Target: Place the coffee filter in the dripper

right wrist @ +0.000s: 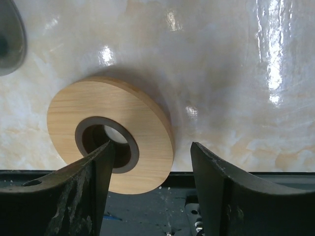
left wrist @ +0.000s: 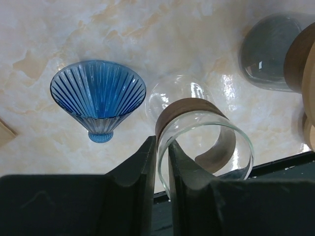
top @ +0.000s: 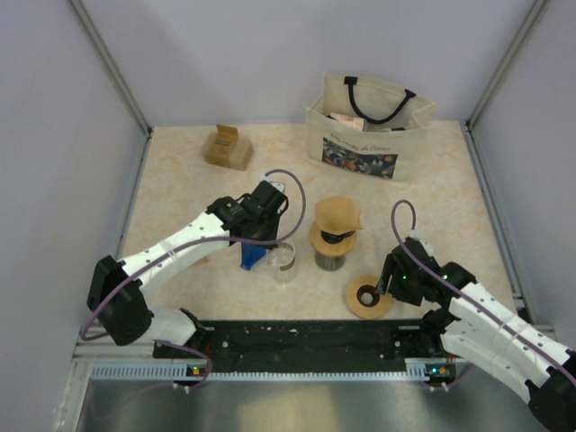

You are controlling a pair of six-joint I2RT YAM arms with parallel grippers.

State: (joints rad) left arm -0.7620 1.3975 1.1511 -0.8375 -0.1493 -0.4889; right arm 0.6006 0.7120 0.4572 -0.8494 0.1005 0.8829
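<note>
The brown paper coffee filter (top: 337, 214) sits on top of a dark holder (top: 330, 252) at the table's middle. The blue ribbed glass dripper (top: 253, 256) rests on the table just left of a clear glass carafe (top: 283, 259). In the left wrist view the dripper (left wrist: 98, 96) is left of and beyond my fingers. My left gripper (top: 275, 241) (left wrist: 161, 143) is slightly open at the carafe's glass rim (left wrist: 206, 142), which has a brown collar. My right gripper (top: 389, 279) (right wrist: 152, 146) is open and straddles the edge of a wooden ring (right wrist: 110, 132), one finger over its hole.
A canvas tote bag (top: 367, 126) stands at the back right. A small wooden box (top: 227, 147) is at the back left. The wooden ring (top: 368, 297) lies near the black rail (top: 306, 337) along the front edge. Grey walls enclose the table.
</note>
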